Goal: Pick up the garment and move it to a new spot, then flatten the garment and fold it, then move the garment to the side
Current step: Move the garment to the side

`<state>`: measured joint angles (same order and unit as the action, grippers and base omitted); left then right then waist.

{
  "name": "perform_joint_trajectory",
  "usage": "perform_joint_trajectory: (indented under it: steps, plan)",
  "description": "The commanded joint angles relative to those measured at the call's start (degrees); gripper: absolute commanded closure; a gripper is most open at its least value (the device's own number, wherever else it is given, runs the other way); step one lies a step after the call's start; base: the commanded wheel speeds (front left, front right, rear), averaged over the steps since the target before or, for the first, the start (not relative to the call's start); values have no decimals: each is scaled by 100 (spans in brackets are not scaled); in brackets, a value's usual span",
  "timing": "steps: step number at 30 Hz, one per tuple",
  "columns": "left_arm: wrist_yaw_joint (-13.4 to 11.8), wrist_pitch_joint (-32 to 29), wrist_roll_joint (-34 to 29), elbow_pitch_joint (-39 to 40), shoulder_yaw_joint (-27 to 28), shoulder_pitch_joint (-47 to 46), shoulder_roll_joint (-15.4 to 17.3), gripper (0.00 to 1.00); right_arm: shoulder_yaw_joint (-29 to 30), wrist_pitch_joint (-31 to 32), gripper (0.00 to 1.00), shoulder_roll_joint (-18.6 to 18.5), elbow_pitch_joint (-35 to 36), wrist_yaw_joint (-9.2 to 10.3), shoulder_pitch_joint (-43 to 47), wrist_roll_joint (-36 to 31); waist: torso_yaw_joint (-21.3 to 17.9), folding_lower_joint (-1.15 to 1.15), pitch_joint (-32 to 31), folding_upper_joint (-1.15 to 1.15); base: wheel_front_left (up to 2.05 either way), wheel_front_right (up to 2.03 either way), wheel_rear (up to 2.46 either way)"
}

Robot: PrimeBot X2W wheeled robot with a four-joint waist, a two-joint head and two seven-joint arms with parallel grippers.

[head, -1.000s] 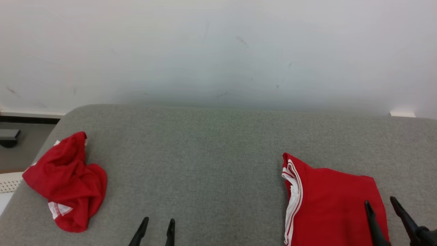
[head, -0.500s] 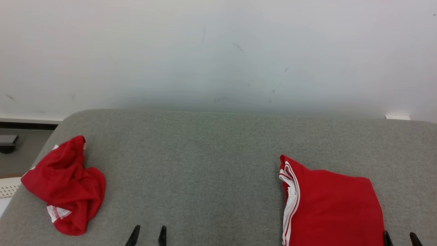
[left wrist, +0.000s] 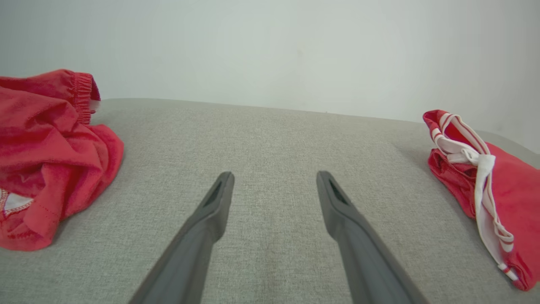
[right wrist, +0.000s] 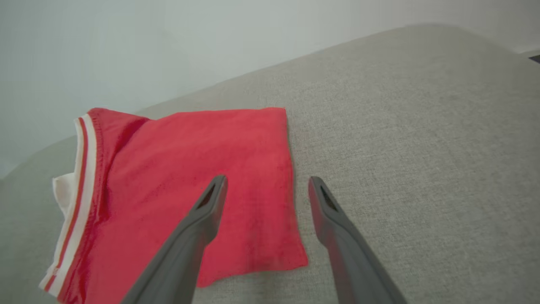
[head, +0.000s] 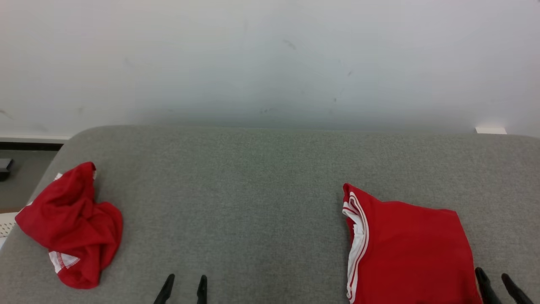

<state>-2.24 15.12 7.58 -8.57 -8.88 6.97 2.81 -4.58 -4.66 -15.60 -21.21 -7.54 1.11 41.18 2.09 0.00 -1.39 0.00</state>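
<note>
A folded red garment with white striped trim lies flat at the right of the grey cushioned surface; it also shows in the right wrist view and at the right edge of the left wrist view. My right gripper stands open above that garment's near right corner, holding nothing. A second, crumpled red garment sits at the surface's left end. My left gripper hangs open over bare fabric between the two.
A pale wall rises right behind the surface. Its left end drops to a dark floor, where a white object pokes in at the picture's edge. Bare grey fabric spans the middle.
My right gripper has moved lower, still over the folded garment's near right corner. The left gripper has pulled back a little. The camera has shifted slightly; both garments lie as before.
</note>
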Motion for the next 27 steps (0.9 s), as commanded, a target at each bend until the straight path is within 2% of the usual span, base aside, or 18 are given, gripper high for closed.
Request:
perform_joint_trajectory:
  steps: [1,3,6,10,16,20,21,22,23,27]
  plan:
    - [21,3,-61,-13,-3,-70,19,0,-77,496,0,-290,-22,11,-193,331,16,0,101,0,0,0,0]
    - [35,3,-65,-12,-31,-121,19,0,-143,1139,0,-570,-53,11,-470,708,47,0,219,0,0,0,0]
    - [55,3,-54,-21,-111,-241,19,0,-248,1843,0,-883,-223,11,-837,890,147,0,437,0,0,0,0]
    - [31,3,46,-102,-131,-353,20,0,-536,2286,0,-1106,-485,11,-1240,871,290,0,666,0,0,0,0]
    - [72,3,-4,-157,-129,-491,20,0,-791,2329,0,-994,-979,12,-1623,869,458,0,869,0,0,0,0]
    - [75,3,-20,-170,-112,-566,21,0,-998,2263,0,-701,-1211,9,-1833,1148,530,0,940,0,0,0,0]
    - [76,3,-32,-178,-116,-566,20,0,-1086,2223,13,-632,-1191,4,-1872,1234,538,0,944,0,0,0,0]
    - [75,3,-38,-184,-122,-570,21,0,-1174,2168,71,-590,-1150,3,-1913,1314,539,0,940,0,0,0,0]
    - [67,3,-42,-183,-127,-581,20,0,-1227,2081,100,-583,-1115,1,-1959,1389,530,0,941,0,0,0,0]
    - [72,3,-41,-131,-167,-630,20,0,-1568,1859,100,-741,-958,1,-2178,1537,371,0,970,0,0,0,0]
